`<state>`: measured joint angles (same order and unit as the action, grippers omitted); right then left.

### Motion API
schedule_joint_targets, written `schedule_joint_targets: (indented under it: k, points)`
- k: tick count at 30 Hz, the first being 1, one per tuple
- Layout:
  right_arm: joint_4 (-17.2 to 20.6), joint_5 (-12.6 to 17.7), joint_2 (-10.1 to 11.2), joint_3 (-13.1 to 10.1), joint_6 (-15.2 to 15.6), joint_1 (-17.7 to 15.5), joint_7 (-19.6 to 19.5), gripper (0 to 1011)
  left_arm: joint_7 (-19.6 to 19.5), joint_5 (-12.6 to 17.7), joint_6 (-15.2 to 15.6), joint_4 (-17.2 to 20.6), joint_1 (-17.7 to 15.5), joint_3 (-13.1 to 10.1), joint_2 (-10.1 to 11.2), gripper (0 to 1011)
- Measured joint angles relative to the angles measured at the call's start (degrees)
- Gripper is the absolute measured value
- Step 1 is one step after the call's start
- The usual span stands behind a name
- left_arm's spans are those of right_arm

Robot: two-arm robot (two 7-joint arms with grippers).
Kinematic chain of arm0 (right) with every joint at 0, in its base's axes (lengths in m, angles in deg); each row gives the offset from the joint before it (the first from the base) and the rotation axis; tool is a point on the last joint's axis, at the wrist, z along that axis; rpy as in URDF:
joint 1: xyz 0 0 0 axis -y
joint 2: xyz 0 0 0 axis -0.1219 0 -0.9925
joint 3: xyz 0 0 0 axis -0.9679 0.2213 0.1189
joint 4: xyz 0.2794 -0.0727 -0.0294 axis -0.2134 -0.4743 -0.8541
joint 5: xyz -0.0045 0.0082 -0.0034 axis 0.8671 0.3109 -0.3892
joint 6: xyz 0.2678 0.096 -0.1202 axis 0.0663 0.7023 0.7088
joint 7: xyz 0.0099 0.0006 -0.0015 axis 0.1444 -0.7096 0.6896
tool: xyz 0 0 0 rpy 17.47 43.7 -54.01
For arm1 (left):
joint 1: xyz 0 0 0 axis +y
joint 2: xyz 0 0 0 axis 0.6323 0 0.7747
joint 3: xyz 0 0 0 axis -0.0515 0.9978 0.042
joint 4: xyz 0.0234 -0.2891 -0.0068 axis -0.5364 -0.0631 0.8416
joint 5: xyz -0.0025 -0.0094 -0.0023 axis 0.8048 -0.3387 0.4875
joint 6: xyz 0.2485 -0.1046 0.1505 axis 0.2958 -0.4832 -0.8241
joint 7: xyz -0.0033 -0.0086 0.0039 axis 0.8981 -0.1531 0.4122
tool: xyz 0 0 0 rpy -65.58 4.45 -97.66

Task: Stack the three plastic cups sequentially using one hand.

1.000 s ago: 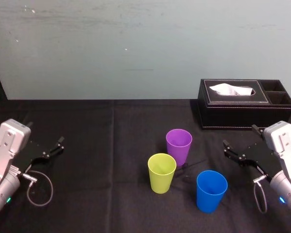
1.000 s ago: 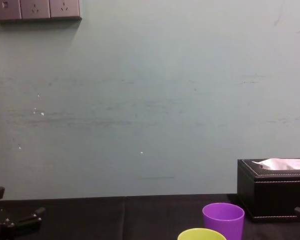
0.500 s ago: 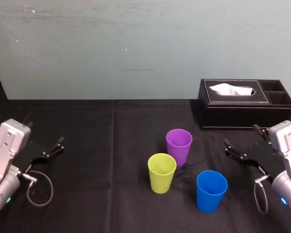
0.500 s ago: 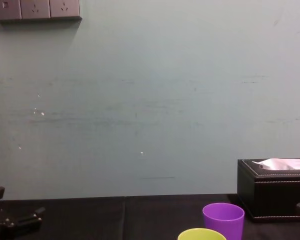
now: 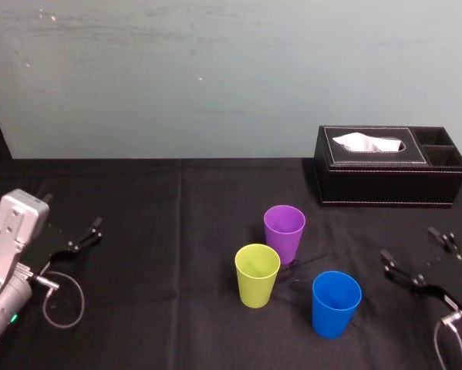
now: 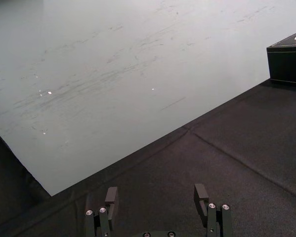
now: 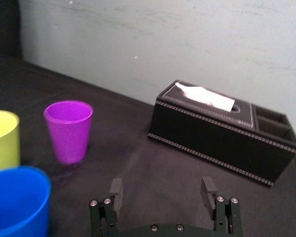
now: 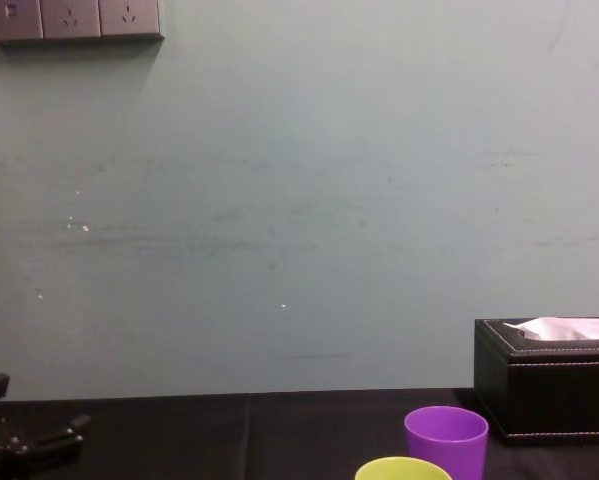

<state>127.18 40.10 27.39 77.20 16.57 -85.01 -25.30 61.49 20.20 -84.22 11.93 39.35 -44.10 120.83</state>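
The purple cup (image 5: 284, 231), yellow-green cup (image 5: 257, 274) and blue cup (image 5: 335, 302) stand upright and unstacked mid-surface (image 5: 177, 231), the blue one nearest the robot, with the right pincer (image 5: 407, 242) spread apart and empty to its right, and the left pincer (image 6: 156, 190), also apart, far left.

Cups (image 5: 284, 231), seemingly apart, before the tissue box (image 5: 377, 183).
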Motion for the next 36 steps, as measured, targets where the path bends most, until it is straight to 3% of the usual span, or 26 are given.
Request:
schedule_joint_targets:
  k: [8, 12, 15, 23, 36]
  points:
    - [5.4, 4.9, 5.1, -5.2, -2.2, -10.1, 5.2, 1003, 0.0, 0.0, 0.0, 0.0, 0.0, 0.0, 0.0, 1000]
    - [6.8, 8.3, 7.5, -7.4, -4.6, -15.3, 10.6, 1003, 0.0, 0.0, 0.0, 0.0, 0.0, 0.0, 0.0, 1000]
    - [6.9, 9.6, 8.5, -7.9, -6.6, -17.4, 14.4, 1003, 0.0, 0.0, 0.0, 0.0, 0.0, 0.0, 0.0, 1000]
    - [5.4, 10.7, 8.6, -7.0, -9.1, -18.0, 21.9, 1003, 0.0, 0.0, 0.0, 0.0, 0.0, 0.0, 0.0, 1000]
    - [3.8, 7.9, 4.9, -4.4, -6.4, -13.9, 23.5, 1003, 0.0, 0.0, 0.0, 0.0, 0.0, 0.0, 0.0, 1000]
